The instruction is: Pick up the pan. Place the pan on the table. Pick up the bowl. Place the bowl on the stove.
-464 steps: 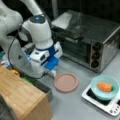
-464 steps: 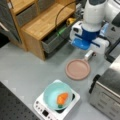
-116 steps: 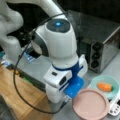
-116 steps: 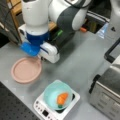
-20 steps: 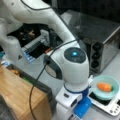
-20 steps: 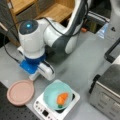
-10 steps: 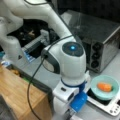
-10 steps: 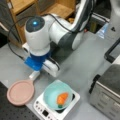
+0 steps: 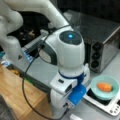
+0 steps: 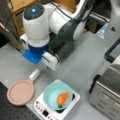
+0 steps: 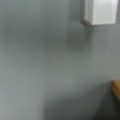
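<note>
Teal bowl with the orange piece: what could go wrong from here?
1. The gripper hangs low over the grey table, close to the pinkish-brown round pan's white handle; a sideways sweep could knock it.
2. The round teal bowl sits on the small white stove beside the arm; a bump might slide it off.

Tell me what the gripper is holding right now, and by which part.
Nothing that shows. In a front view the pan lies on the table and the bowl sits on the stove, both apart from the arm. The gripper is visible below the wrist.
</note>
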### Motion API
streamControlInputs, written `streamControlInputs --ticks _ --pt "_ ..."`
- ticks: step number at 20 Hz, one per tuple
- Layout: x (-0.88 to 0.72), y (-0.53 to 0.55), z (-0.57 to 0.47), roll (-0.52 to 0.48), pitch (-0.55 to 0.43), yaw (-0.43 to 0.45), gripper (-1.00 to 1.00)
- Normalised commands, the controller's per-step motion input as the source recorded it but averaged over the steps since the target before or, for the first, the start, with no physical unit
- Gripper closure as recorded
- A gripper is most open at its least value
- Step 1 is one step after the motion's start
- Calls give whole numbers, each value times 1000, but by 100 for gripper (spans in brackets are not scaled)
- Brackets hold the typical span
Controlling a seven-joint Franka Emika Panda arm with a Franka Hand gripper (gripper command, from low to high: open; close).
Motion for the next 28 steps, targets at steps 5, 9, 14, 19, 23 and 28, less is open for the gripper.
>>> streamControlInputs --ticks 5,9,14,19,23,28 --pt "157 186 207 -218 141 -40 -100" --pt "134 204 298 -192 209 -30 -100" --pt "103 227 496 -138 239 -53 -100" --pt "38 240 539 -18 210 -70 -100" --pt "-83 203 314 111 140 -54 -100" --pt "-307 111 83 254 9 29 -100"
